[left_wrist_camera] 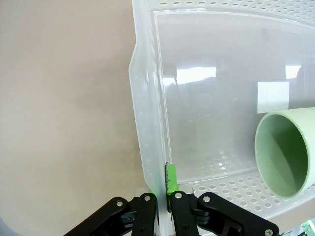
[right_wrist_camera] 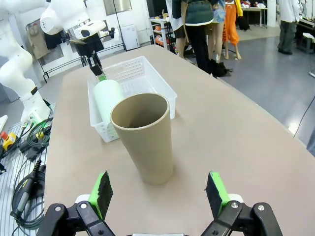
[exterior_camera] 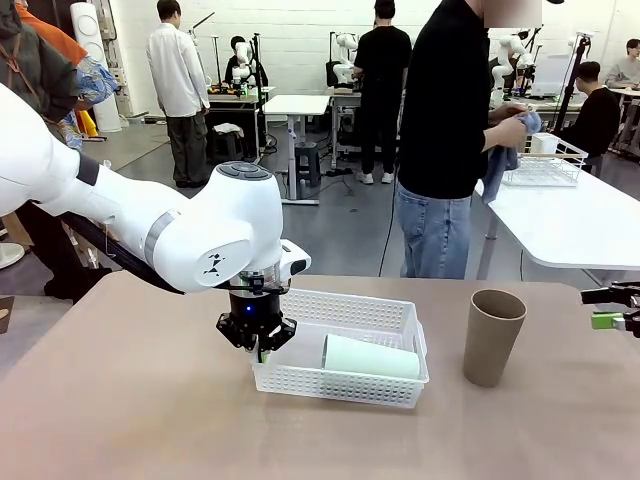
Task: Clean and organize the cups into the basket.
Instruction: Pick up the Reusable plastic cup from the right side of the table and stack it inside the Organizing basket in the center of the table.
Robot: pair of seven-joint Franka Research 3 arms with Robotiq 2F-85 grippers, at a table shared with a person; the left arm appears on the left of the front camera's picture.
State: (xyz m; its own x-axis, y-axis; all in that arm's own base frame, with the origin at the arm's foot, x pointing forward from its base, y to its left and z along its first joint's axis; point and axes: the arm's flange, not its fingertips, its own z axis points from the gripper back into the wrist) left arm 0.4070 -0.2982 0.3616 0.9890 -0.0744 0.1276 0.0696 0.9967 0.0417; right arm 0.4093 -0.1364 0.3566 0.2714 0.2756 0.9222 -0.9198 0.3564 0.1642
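The left pincer [exterior_camera: 259, 345] is clamped on the end wall of the basket [exterior_camera: 345, 312]. The left wrist view shows one green pad [left_wrist_camera: 171, 179] inside that thin wall and the other finger outside it, the jaws pressed together with only the plastic between them. The basket sits on the bench [exterior_camera: 130, 400], and the mint cup [exterior_camera: 370, 357] lies on its side inside it, along the near wall with its open mouth toward the held end. The brown cup [exterior_camera: 493, 337] stands upright on the bench, mouth up, well apart from the basket on its right. The right pincer [right_wrist_camera: 159, 189] hovers above the bench well to the right of it with its jaws wide apart and holding nothing. The brown cup looks light and thin-walled, probably card or fibre, so it would likely tip at a nudge and could dent under a hard squeeze. Its taper means a grip across the body may slide toward the narrow base. The safer hold seems to be across the lower middle of the body, or one finger inside the rim and one outside. The basket's lattice wall looks flexible, so dragging it by that single pinch may twist it rather than move it squarely.
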